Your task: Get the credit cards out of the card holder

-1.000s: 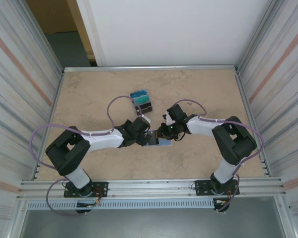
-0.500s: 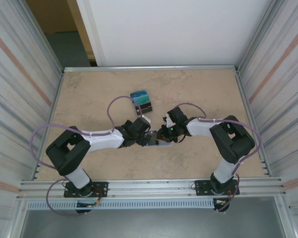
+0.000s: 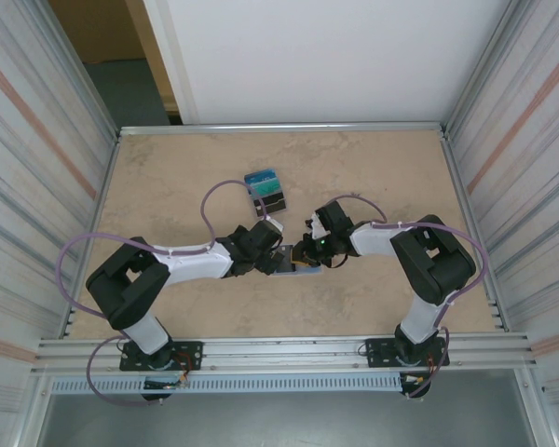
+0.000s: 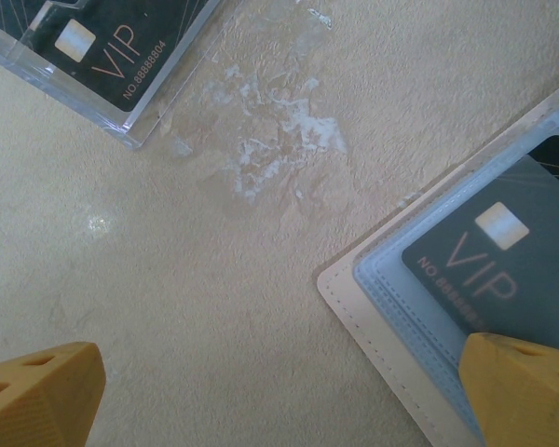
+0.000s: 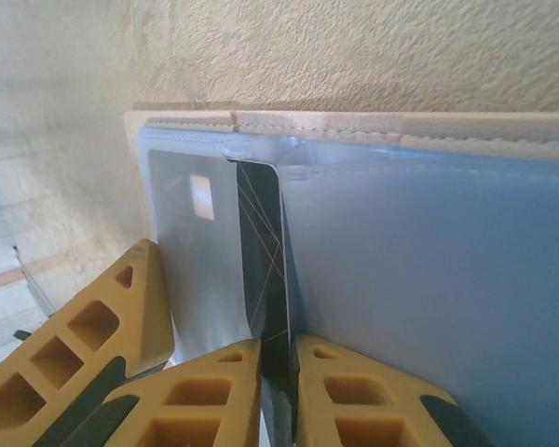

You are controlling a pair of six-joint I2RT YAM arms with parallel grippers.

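1. Pinching the end of a black card (image 5: 265, 270), the right fingers (image 5: 354, 396) were closed narrow on it. The card looked partly drawn from its pocket.
2. Left fingers (image 4: 37, 396) were spread wide and held nothing. One tip sat over the card holder (image 4: 373, 326), probably to pin it down.
3. The card holder (image 3: 298, 268) lay open and flat around the middle of the counter (image 3: 168, 168), somewhat toward the near edge, under both wrists.
4. Handling, my read: the credit cards were thin, stiff, light and slick. An edge pinch was the only way in, and the grip area was small, so slip was likely.
5. The holder was soft and light, and its pale-blue lining (image 5: 429, 279) could drag along with the card. It needed holding down while the card was pulled straight along the slot.
6. A second card (image 5: 200, 233) sat behind a clear pocket just beside the pinched one.
7. In the left wrist view a VIP card (image 4: 503, 242) showed in the holder's pocket.
8. A clear case (image 3: 265, 193) stood just beyond the holder toward the far edge, with a VIP card (image 4: 112, 47) and bluish cards in it.
9. In the way: the two wrists were crowded close over the holder and the case was near. The rest of the counter was bare.
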